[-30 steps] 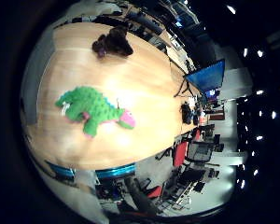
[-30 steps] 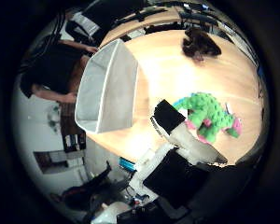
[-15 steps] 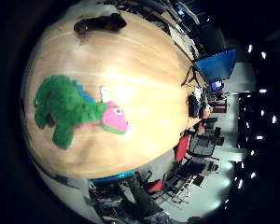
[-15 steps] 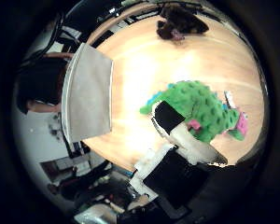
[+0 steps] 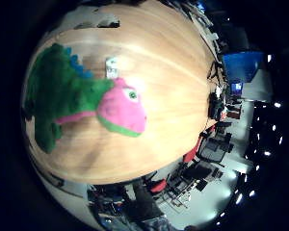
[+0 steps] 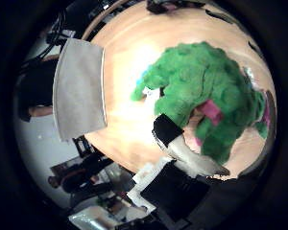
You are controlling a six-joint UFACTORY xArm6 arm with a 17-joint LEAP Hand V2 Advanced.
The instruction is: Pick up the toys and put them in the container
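Note:
A green plush dinosaur [image 6: 201, 91] with a pink head [image 5: 120, 108] lies on the wooden table [image 5: 168, 72] and fills much of both palm views, so it is close under the palm. My right hand [image 6: 182, 148] shows one white finger with a black tip, stretched out and reaching the toy's green flank; nothing is grasped. A grey fabric container [image 6: 79, 91] stands at the table's edge, a short way from the dinosaur. A dark brown plush toy [image 6: 165, 5] lies at the far end of the table.
A white tag [image 5: 111, 67] lies on the wood by the dinosaur's neck. Beyond the table's edge are red office chairs [image 5: 156, 185] and a blue screen [image 5: 241, 65].
The palm has come down much closer to the dinosaur, which now looms far larger in both views. The toys and the container have stayed where they were.

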